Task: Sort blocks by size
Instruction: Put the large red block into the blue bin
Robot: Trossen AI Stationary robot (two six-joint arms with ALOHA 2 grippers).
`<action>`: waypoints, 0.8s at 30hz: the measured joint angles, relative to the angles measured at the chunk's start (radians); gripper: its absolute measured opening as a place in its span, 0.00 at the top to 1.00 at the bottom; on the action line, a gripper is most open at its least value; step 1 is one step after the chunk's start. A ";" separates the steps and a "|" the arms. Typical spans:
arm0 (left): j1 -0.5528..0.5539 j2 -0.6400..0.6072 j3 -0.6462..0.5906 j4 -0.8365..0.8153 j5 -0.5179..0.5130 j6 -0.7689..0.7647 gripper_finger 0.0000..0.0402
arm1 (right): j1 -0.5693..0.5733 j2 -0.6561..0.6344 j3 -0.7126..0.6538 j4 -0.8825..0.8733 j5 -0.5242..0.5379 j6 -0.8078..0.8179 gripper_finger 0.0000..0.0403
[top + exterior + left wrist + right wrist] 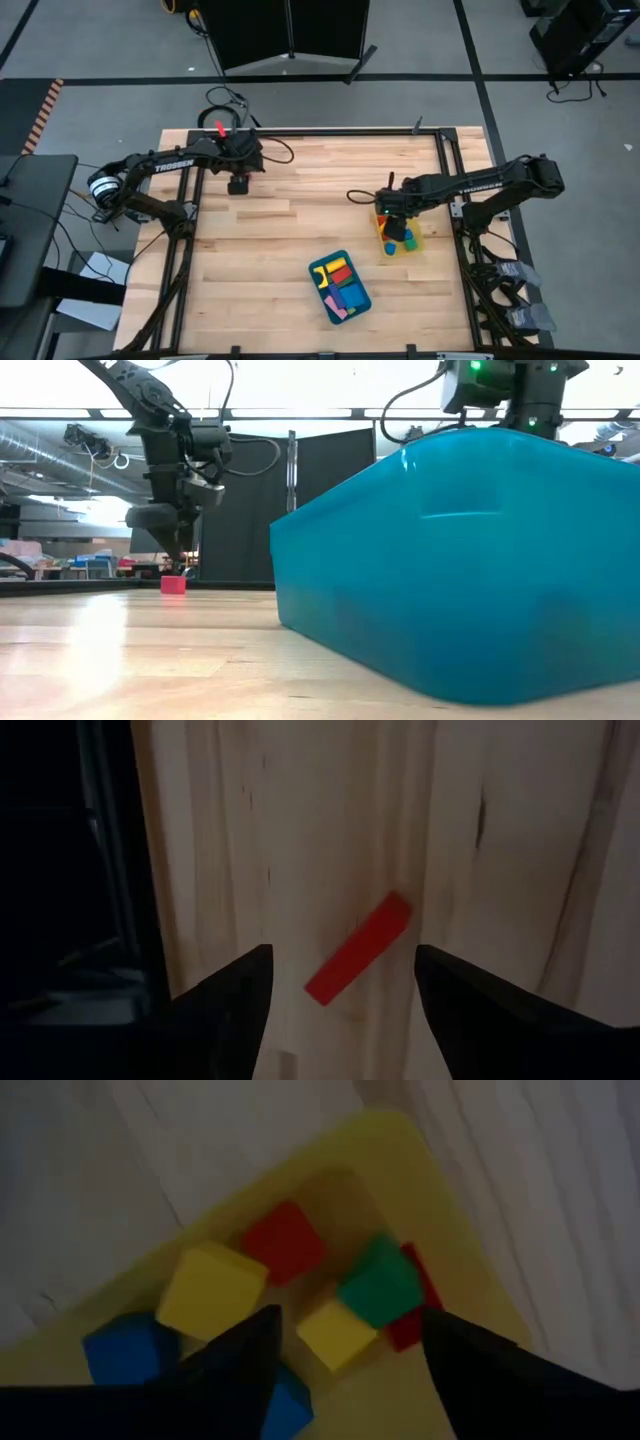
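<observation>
Red bar lies diagonally just below the partly open left end effector, between its fingers.

You are looking at a robotics lab or workshop. Two dark arms are working on a wooden table with a black metal frame, standing on grey flooring crossed by dark lines. Cables are trailing off the table's edge, a black partition is standing behind it (shelves of clutter are showing beyond), and pipes are running under the ceiling.
</observation>
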 joint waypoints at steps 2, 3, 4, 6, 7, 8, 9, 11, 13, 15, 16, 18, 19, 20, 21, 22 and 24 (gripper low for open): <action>0.000 0.000 0.000 -0.002 -0.003 0.026 0.37 | 0.000 0.000 0.000 0.026 0.007 -0.018 0.35; 0.000 0.000 0.000 -0.007 -0.005 0.043 0.37 | 0.000 0.000 0.000 0.039 0.010 -0.025 0.33; 0.000 0.000 0.000 -0.014 -0.007 0.059 0.37 | 0.000 0.000 0.000 0.051 0.010 -0.031 0.31; 0.000 0.000 0.000 -0.017 -0.015 0.100 0.37 | 0.000 0.000 0.000 0.082 0.011 -0.041 0.29; 0.000 0.000 0.000 -0.016 -0.022 0.117 0.37 | 0.000 0.000 0.000 0.096 0.014 -0.048 0.28; 0.000 0.000 0.000 -0.016 -0.024 0.136 0.37 | 0.000 0.000 0.000 0.112 0.018 -0.056 0.27; 0.000 0.000 0.000 -0.015 -0.025 0.153 0.37 | 0.000 0.000 0.000 0.129 0.021 -0.062 0.27; 0.000 0.005 0.000 -0.011 -0.022 0.164 0.37 | 0.000 0.000 0.000 0.161 0.024 -0.077 0.27; 0.000 0.024 0.000 -0.009 -0.021 0.162 0.37 | 0.000 0.000 0.000 0.191 0.025 -0.087 0.28; 0.000 0.051 0.000 -0.012 -0.021 0.161 0.37 | 0.000 0.000 0.000 0.207 0.025 -0.094 0.29; 0.001 0.066 0.000 -0.010 -0.021 0.160 0.37 | 0.000 0.000 0.000 0.210 0.025 -0.097 0.29; 0.000 0.098 0.000 0.000 -0.024 0.160 0.37 | 0.000 0.001 0.000 0.212 0.025 -0.105 0.30; 0.000 0.111 0.000 0.003 -0.031 0.159 0.37 | 0.000 0.001 0.000 0.212 0.025 -0.106 0.30; 0.000 0.124 0.000 0.008 -0.038 0.159 0.37 | 0.000 0.001 0.000 0.212 0.025 -0.107 0.31; 0.000 0.135 0.000 0.016 -0.042 0.156 0.37 | 0.000 0.001 0.000 0.212 0.025 -0.110 0.31; 0.000 0.147 0.000 0.025 -0.044 0.155 0.37 | 0.000 0.001 0.000 0.212 0.025 -0.112 0.31; 0.004 0.172 0.000 0.025 -0.044 0.155 0.37 | 0.001 0.001 0.000 0.212 0.025 -0.113 0.31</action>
